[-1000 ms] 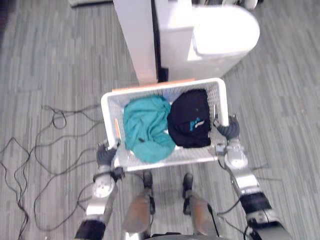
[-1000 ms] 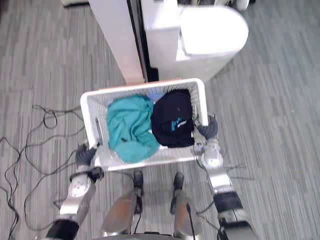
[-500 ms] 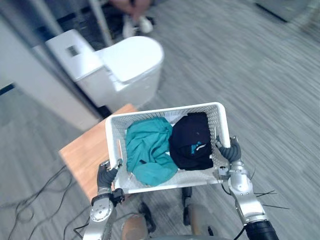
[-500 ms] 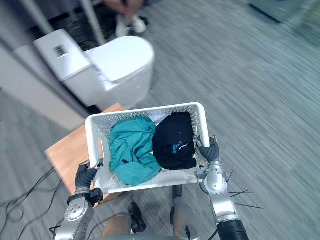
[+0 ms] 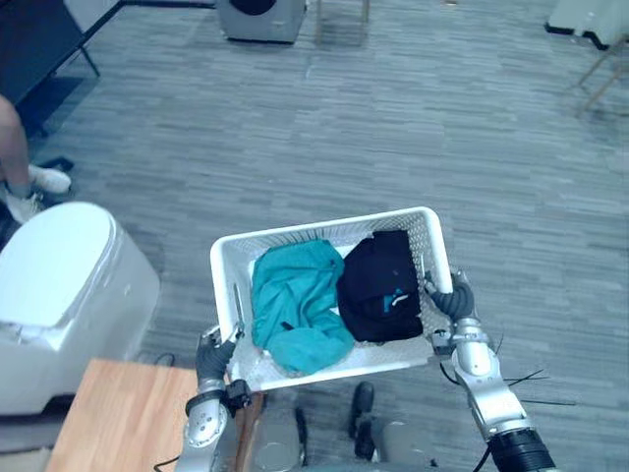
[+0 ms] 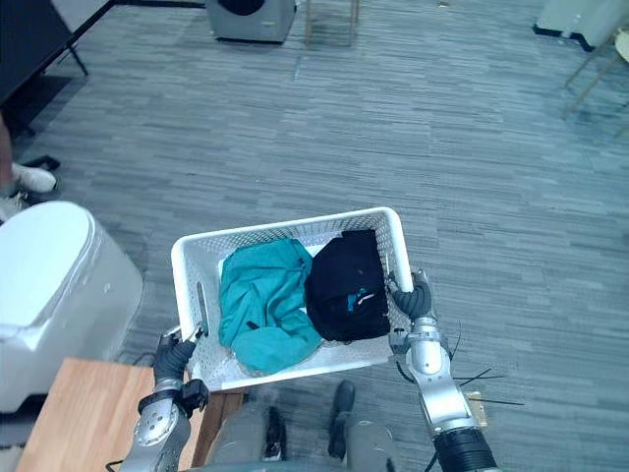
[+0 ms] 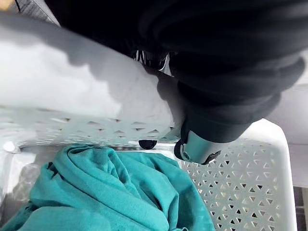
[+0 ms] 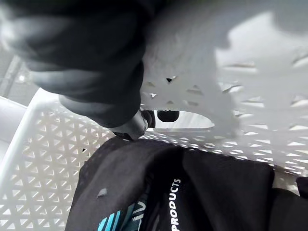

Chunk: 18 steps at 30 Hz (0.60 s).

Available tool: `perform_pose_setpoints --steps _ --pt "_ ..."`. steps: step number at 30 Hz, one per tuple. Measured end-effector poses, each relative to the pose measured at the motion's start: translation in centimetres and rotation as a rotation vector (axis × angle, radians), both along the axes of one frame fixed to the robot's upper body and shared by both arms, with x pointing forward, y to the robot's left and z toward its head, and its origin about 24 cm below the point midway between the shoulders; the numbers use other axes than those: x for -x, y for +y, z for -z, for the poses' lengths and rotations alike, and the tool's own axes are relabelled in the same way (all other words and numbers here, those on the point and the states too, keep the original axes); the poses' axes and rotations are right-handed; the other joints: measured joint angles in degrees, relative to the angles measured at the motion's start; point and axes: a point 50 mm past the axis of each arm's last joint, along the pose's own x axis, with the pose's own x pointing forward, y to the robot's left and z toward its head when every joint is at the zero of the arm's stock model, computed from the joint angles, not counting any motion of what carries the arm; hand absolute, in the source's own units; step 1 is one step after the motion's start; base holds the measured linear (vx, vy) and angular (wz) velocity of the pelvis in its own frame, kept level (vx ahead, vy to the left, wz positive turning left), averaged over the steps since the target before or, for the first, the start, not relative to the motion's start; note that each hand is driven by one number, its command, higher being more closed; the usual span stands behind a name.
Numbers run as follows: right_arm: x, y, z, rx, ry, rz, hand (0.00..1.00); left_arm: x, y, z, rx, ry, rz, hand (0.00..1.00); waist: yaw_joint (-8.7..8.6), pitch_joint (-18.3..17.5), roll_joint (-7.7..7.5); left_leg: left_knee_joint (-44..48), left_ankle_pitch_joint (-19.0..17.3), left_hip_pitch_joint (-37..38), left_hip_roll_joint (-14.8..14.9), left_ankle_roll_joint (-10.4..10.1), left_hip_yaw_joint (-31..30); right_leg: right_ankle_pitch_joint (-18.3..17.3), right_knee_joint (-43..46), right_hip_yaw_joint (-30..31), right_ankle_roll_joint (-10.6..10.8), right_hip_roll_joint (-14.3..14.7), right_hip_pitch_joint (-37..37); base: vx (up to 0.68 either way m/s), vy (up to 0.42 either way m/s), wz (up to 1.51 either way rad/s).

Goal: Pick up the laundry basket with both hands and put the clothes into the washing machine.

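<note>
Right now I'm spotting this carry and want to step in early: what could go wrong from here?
The laundry basket is held only by the left hand and right hand, fingers curled at its side rims; a slip could tip out the teal garment and black garment. A corner of the wooden table is close by the left hand and might catch it.

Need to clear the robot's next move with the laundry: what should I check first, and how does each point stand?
1. Grip of left hand on the laundry basket rim: ok, fingers curled over it.
2. Grip of right hand on the opposite rim: ok.
3. Both teal garment and black garment inside the basket: ok.
4. Basket's near corner free of the wooden table: cannot tell.
5. Sight of washing machine across the floor: ok.
6. A person's leg at the left: not ok, keep away.
</note>
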Motion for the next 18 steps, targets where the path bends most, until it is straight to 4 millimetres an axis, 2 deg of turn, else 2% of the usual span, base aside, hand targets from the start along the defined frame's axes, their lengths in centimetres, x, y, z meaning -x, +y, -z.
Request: perform_pose_setpoints --steps 1,2,4,5,6,7,8,9,10,11,13,14,15,16,17,18 --pt "0.0 0.1 0.0 -0.003 0.001 -0.001 1.00 0.1 0.1 0.0 -0.004 0.004 0.000 1.00 0.03 -0.1 -0.16 0.3 0.0 0.1 -0.1 0.0 0.1 -0.2 1.7 0.1 0.1 -0.4 -0.1 0.39 0.018 -0.74" --pt "-0.1 0.2 0.0 -0.004 0.001 -0.005 1.00 0.1 0.3 0.3 -0.014 0.019 0.006 1.00 -0.47 -0.2 -1.06 2.3 -0.9 -0.1 -1.3 1.0 0.0 -5.7 1.3 1.2 3.3 -1.4 2.5 0.32 0.042 -0.02" --pt "-0.3 0.3 0.0 -0.001 0.003 -0.009 1.00 0.1 0.3 0.3 -0.007 0.020 -0.004 1.00 -0.76 -0.6 -1.83 1.9 -1.1 0.3 -2.4 2.4 0.6 -6.4 2.6 2.1 4.5 -2.4 1.8 0.32 0.114 -0.04" --pt "-0.2 0.4 0.3 -0.007 0.011 -0.008 1.00 0.3 0.4 0.4 -0.009 0.026 -0.008 1.00 -0.39 -0.8 -2.70 1.6 -2.1 1.7 -3.5 4.0 1.6 -8.9 7.1 3.2 5.9 -3.8 0.5 0.31 0.136 -0.15" --pt "-0.2 0.4 0.5 -0.009 0.022 -0.006 1.00 0.5 0.4 0.5 -0.008 0.031 -0.008 1.00 -0.30 -0.7 -3.01 1.5 -2.7 2.7 -3.9 5.0 2.3 -9.7 10.6 3.9 6.5 -4.7 -0.3 0.32 0.152 -0.13" --pt "-0.1 0.5 1.1 -0.013 0.047 -0.004 1.00 0.7 0.5 0.6 -0.010 0.042 -0.009 1.00 -0.69 -0.5 -3.70 1.8 -4.5 5.2 -5.0 5.8 3.1 -10.4 21.8 4.6 7.6 -7.0 -3.5 0.33 0.142 0.02" --pt "0.1 0.7 1.9 -0.021 0.077 0.002 1.00 0.9 0.6 0.7 -0.020 0.060 -0.005 1.00 -1.22 -0.6 -4.21 2.0 -6.0 8.1 -6.1 6.8 3.1 -10.1 32.7 4.0 7.6 -10.0 -6.6 0.35 0.131 0.09" --pt "0.2 0.7 2.3 -0.026 0.094 0.005 1.00 1.0 0.8 0.8 -0.034 0.068 0.001 1.00 -1.36 -0.6 -4.49 1.7 -6.6 9.9 -6.6 7.4 3.2 -9.6 37.4 3.1 6.7 -11.6 -7.8 0.40 0.079 0.06" --pt "0.3 1.0 2.8 -0.036 0.119 0.004 1.00 1.1 1.1 0.8 -0.057 0.078 0.010 1.00 -1.54 -0.7 -4.63 0.1 -7.4 13.4 -6.8 7.7 3.3 -11.0 42.4 1.3 5.3 -13.3 -9.2 0.35 0.040 0.00" --pt "0.3 1.1 2.8 -0.041 0.120 -0.001 1.00 1.1 1.3 0.7 -0.066 0.079 0.012 1.00 -1.88 -0.8 -4.59 -1.8 -7.6 15.6 -6.7 7.7 3.0 -12.4 42.6 0.0 5.0 -13.9 -10.3 0.45 0.032 0.03" --pt "0.1 1.1 2.3 -0.041 0.098 -0.012 1.00 0.9 1.5 0.5 -0.082 0.069 0.025 1.00 -3.00 -0.7 -4.32 -6.8 -8.0 19.7 -6.0 6.7 2.4 -13.9 37.2 -1.9 5.3 -14.0 -14.7 0.52 -0.003 0.03" --pt "0.1 0.9 2.3 -0.033 0.097 -0.010 1.00 0.6 1.3 0.4 -0.087 0.063 0.036 1.00 -3.18 -0.6 -3.88 -8.7 -8.1 21.5 -5.3 6.2 2.4 -13.6 32.6 -2.7 5.4 -13.7 -16.8 0.49 -0.035 -0.01" --pt "0.1 0.6 2.2 -0.022 0.098 -0.008 1.00 0.4 1.1 0.3 -0.091 0.059 0.047 1.00 -3.64 -0.5 -3.20 -10.5 -8.1 23.1 -4.3 5.2 2.5 -11.6 25.2 -3.2 6.0 -12.5 -18.3 0.66 -0.082 0.12" --pt "0.1 0.3 2.2 -0.013 0.099 -0.007 1.00 0.1 1.0 0.2 -0.095 0.053 0.057 1.00 -4.83 -0.1 -2.61 -12.6 -8.0 25.9 -2.9 3.7 2.2 -5.4 11.9 -3.5 6.9 -10.7 -19.3 0.73 -0.132 0.24" --pt "0.2 0.3 2.3 -0.012 0.104 -0.005 1.00 0.0 1.0 0.1 -0.096 0.049 0.058 1.00 -6.01 -0.3 -3.02 -14.0 -8.2 28.4 -2.5 2.0 1.8 0.6 0.4 -3.5 7.4 -9.8 -19.2 0.77 -0.157 0.26" --pt "0.3 0.2 2.4 -0.010 0.109 -0.003 1.00 -0.1 1.0 0.0 -0.103 0.046 0.063 1.00 -6.65 -0.7 -3.68 -14.8 -8.7 30.9 -2.6 1.1 1.1 4.4 -6.3 -3.5 6.7 -9.4 -19.1 0.58 -0.149 0.15"
